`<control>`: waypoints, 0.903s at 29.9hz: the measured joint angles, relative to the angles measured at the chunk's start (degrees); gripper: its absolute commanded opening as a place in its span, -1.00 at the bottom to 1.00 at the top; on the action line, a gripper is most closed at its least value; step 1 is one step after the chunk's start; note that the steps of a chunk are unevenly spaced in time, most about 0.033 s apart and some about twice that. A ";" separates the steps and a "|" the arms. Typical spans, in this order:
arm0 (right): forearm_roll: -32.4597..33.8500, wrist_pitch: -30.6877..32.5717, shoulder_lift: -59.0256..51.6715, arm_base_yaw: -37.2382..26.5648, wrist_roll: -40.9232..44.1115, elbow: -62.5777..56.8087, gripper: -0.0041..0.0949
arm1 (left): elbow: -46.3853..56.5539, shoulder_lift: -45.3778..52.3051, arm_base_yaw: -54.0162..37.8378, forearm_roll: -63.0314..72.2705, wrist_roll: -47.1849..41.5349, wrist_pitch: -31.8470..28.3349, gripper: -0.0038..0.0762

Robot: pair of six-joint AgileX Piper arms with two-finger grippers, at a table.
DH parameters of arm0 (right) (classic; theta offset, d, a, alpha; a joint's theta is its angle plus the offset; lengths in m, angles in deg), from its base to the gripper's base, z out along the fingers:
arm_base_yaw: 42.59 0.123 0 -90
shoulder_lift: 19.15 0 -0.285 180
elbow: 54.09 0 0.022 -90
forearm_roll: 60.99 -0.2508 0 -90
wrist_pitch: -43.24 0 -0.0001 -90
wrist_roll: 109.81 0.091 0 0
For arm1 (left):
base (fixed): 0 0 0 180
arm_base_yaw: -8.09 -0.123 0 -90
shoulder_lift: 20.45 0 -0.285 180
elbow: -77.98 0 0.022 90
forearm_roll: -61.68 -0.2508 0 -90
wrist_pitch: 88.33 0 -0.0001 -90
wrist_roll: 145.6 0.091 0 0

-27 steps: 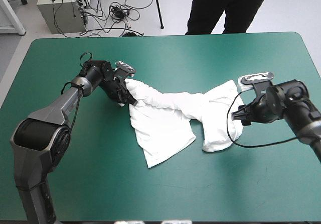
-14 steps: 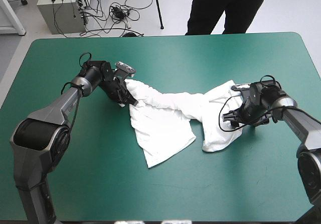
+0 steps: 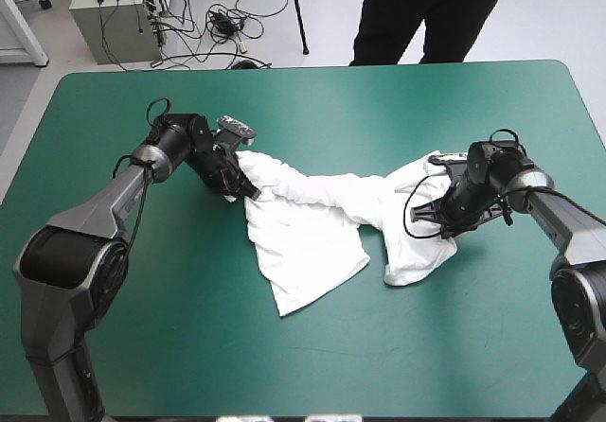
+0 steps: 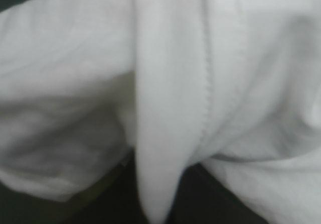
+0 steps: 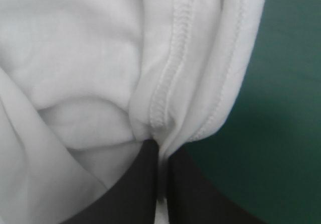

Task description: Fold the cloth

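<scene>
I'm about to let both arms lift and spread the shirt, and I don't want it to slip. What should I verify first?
1. Hold of the right gripper on the T-shirt: ok; a stitched hem sits between its shut fingers.
2. Hold of the left gripper on the opposite end: ok; cloth runs down between its fingers.
3. Cloth free of twists between the two: not ok; it is bunched into a rope there.
4. Matching corners held: cannot tell; neither wrist view shows which part is gripped.
5. Whole shirt on the table: ok; nothing hangs over an edge.
</scene>
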 measured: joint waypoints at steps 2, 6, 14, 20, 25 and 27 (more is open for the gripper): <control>1.51 1.38 0.16 0.11 1.48 2.34 -0.95 | 0.06 2.60 0.06 -1.65 -0.64 0.61 -0.93; 5.12 2.72 -0.48 -2.13 2.49 11.37 -0.95 | 0.06 9.86 0.11 -3.59 -1.04 2.12 -0.93; 3.69 8.29 -10.70 -7.05 3.79 35.89 -0.95 | -1.73 27.27 0.30 -5.47 -1.48 4.64 -0.93; -0.65 8.58 -21.94 -7.24 2.14 42.43 -0.95 | -8.57 38.29 0.30 -5.36 -3.08 5.47 -0.93; -3.98 9.18 -28.59 -7.30 1.10 42.67 -0.95 | -13.83 43.97 0.30 -3.61 -3.97 7.75 -0.93; -5.61 9.91 -30.82 -7.30 0.59 42.67 -0.95 | -14.66 45.97 0.30 -2.62 -4.03 9.48 -0.93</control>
